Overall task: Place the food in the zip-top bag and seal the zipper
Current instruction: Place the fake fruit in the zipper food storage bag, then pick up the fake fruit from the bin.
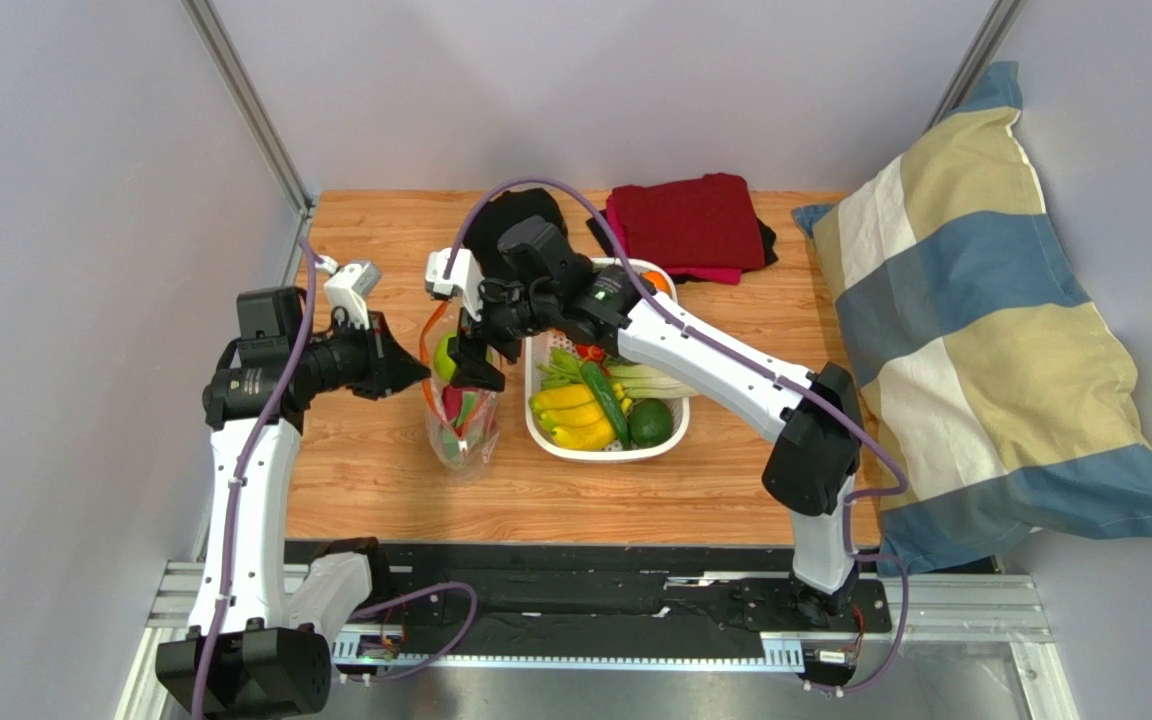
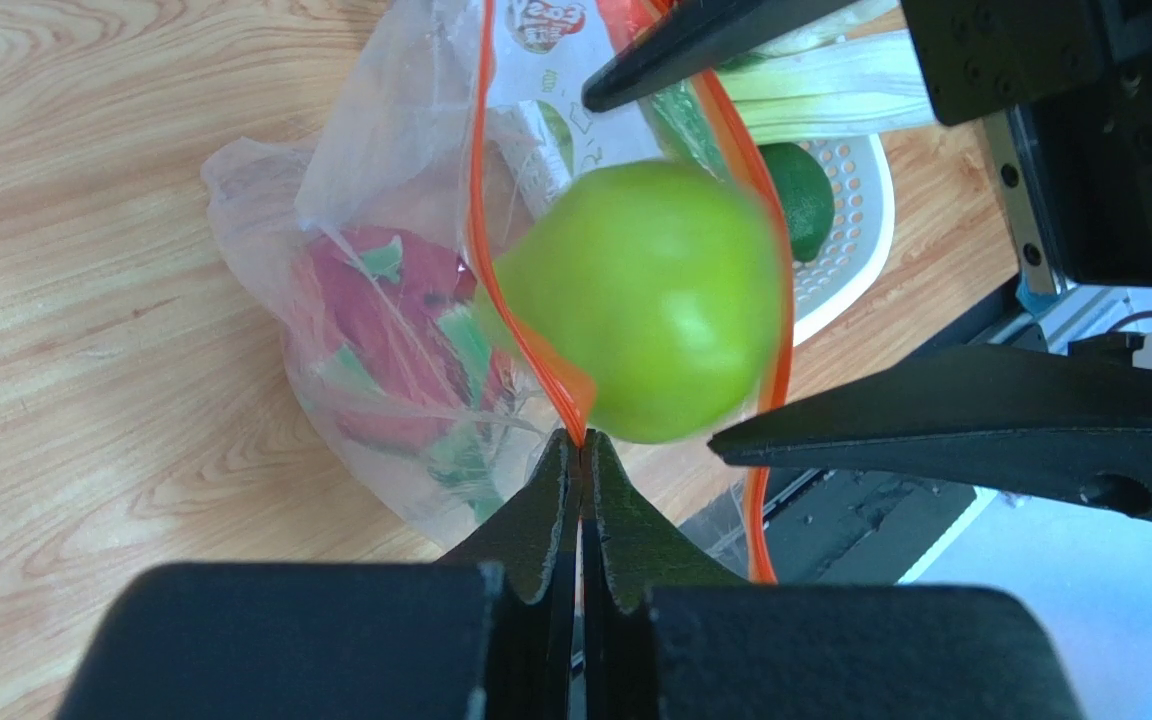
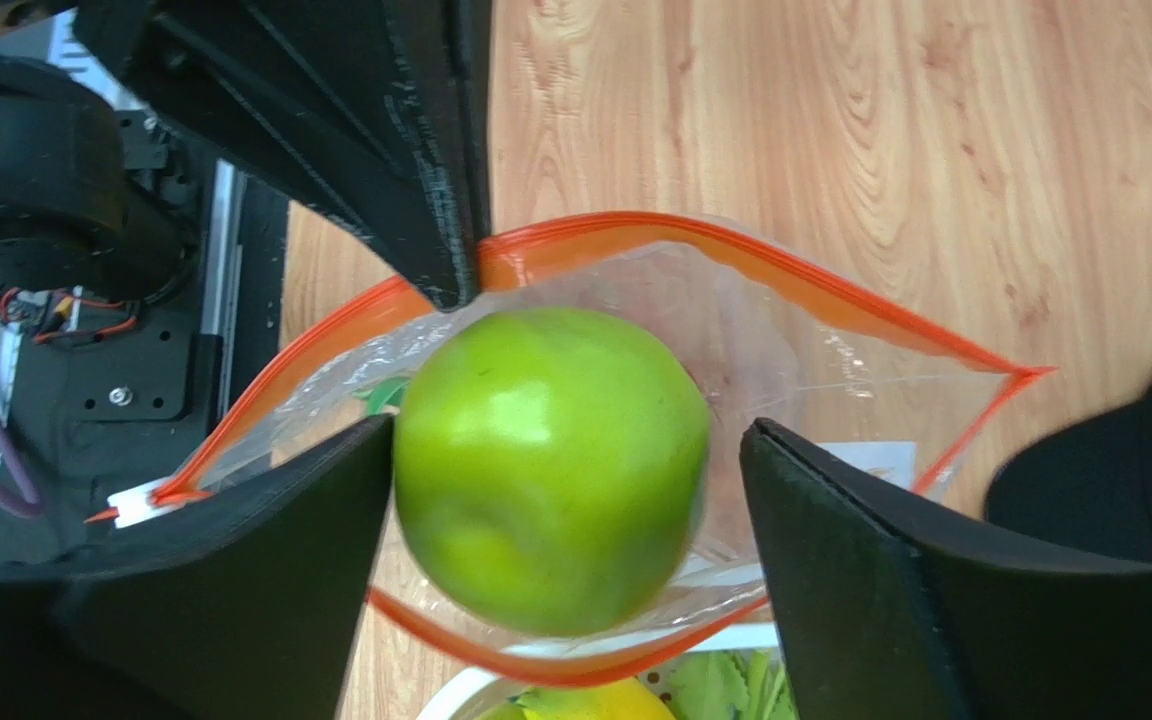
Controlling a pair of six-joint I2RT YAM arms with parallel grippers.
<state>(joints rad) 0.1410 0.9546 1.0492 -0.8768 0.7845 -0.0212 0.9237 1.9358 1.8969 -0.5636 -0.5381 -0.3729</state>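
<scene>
The zip-top bag (image 1: 462, 432) stands upright on the wooden table, its mouth held open. My left gripper (image 2: 585, 444) is shut on the red zipper (image 2: 480, 180) at the bag's rim. The pink dragon fruit (image 2: 387, 323) lies inside the bag. My right gripper (image 3: 567, 435) is open above the bag mouth (image 3: 838, 353). The round green fruit (image 3: 552, 465) sits between its fingers, slightly blurred, with a clear gap to one finger. In the left wrist view the green fruit (image 2: 657, 293) is within the zipper loop. In the top view both grippers (image 1: 420, 368) (image 1: 480, 357) meet over the bag.
A white slotted basket (image 1: 545, 438) stands right of the bag, holding yellow bananas (image 1: 575, 413), greens and a dark green fruit (image 1: 651, 422). A red cloth (image 1: 687, 222) lies at the back. A striped pillow (image 1: 973, 345) fills the right side.
</scene>
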